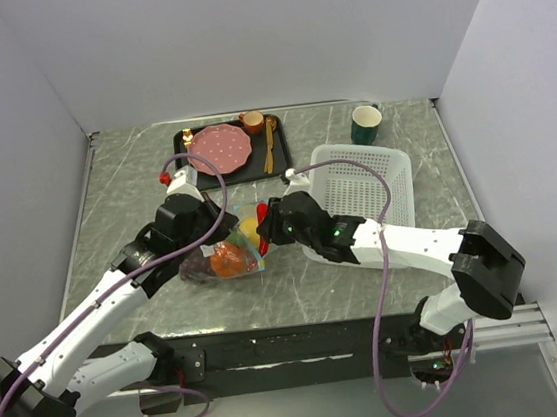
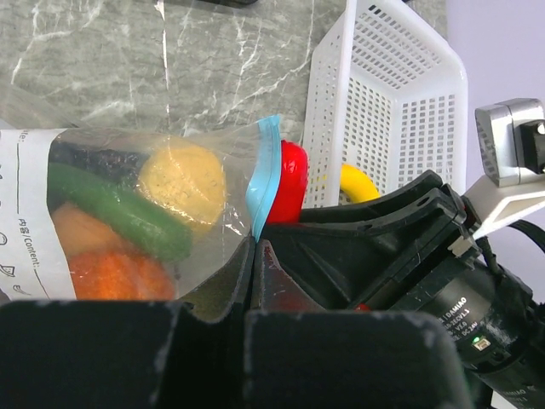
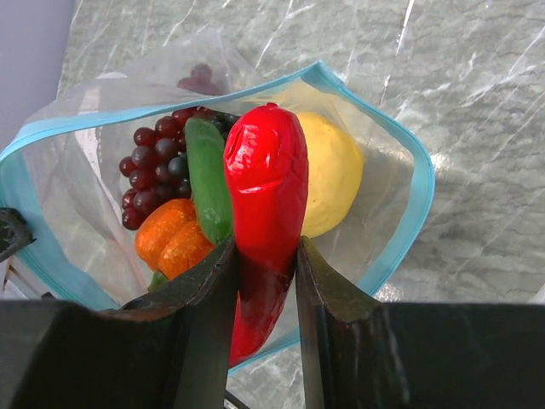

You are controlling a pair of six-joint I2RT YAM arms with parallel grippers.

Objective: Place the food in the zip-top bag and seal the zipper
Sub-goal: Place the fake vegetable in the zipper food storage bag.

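The clear zip-top bag (image 1: 220, 261) lies on the table between both arms, mouth open toward the right. In the right wrist view the teal zipper (image 3: 407, 145) rings the open mouth; dark purple grapes (image 3: 156, 160), a green pod (image 3: 204, 179), an orange pepper-like piece (image 3: 170, 243) and a yellow lemon (image 3: 330, 170) lie inside. My right gripper (image 3: 266, 256) is shut on a red chili (image 3: 266, 187), whose tip is inside the mouth. My left gripper (image 2: 253, 254) is shut on the bag's mouth edge by the zipper (image 2: 264, 170), holding it up.
A white mesh basket (image 1: 369, 186) stands right of the bag, with a yellow banana (image 2: 358, 182) inside. A black tray with a pink plate (image 1: 219, 147), gold cutlery (image 1: 268, 145) and an orange cup (image 1: 253, 122) sits at the back. A green cup (image 1: 365, 123) stands back right.
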